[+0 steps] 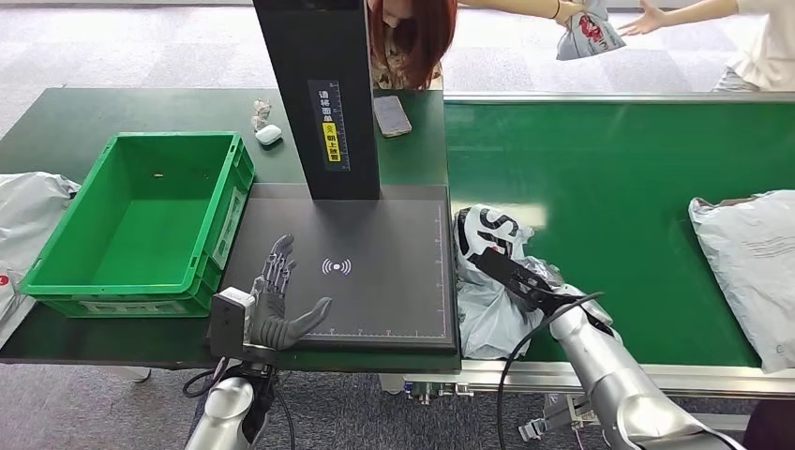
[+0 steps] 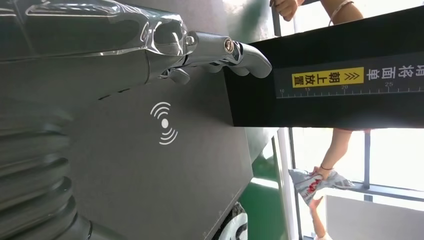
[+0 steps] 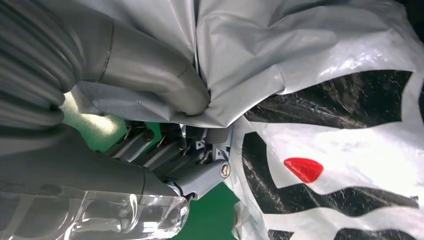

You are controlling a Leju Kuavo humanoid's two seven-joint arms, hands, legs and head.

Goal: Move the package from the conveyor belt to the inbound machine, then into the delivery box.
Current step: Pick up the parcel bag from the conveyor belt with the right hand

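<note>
- Right hand (image 1: 514, 278) pinches the package (image 1: 492, 281) at the conveyor belt's (image 1: 609, 159) left edge, beside the inbound machine (image 1: 375, 272)
- Left hand (image 1: 278, 300) hovers spread over the machine's front-left corner
- Risk: slick film could slip from so shallow a pinch on lifting

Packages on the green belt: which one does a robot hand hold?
The crumpled black-and-white printed package at the belt's left edge; the right robot hand grips it. The plain grey package at the right lies untouched.
</note>
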